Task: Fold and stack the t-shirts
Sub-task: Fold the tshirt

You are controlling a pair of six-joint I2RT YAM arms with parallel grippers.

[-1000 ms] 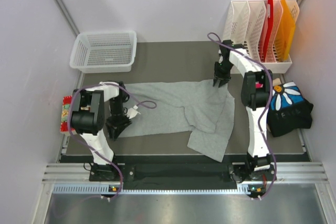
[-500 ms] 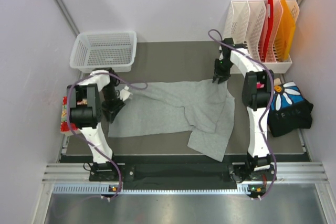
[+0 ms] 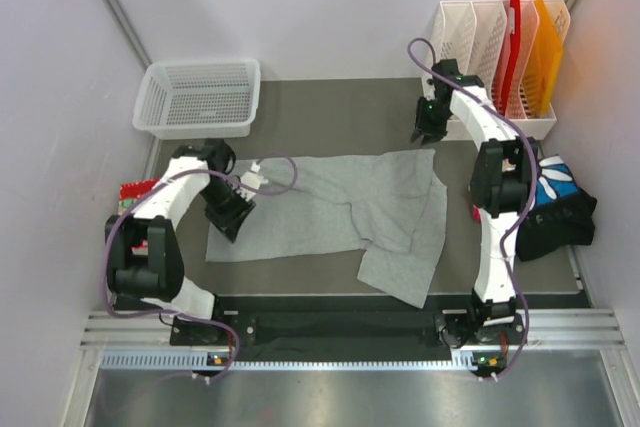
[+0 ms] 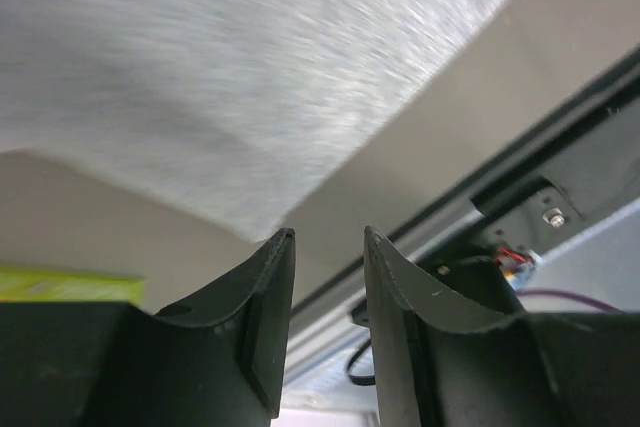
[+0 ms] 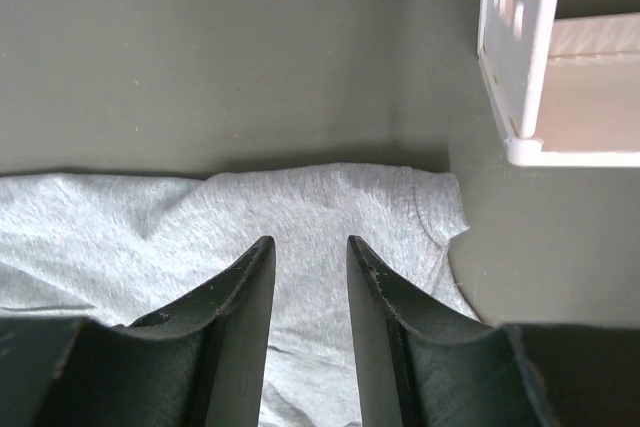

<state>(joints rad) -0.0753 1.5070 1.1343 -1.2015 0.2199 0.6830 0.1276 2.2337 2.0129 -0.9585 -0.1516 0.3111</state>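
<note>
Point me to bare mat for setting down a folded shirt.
Free: far strip of mat between basket and rack; narrower near-left strip in front of grey t-shirt. Crowded: right edge, rack plus shirt pile.

A white mesh basket point(image 3: 198, 97) sits at the upper left of the dark desk point(image 3: 330, 112). At the upper right, a white file rack point(image 3: 458, 35) holds a red folder point(image 3: 514, 32) and an orange folder point(image 3: 545, 47)
</note>
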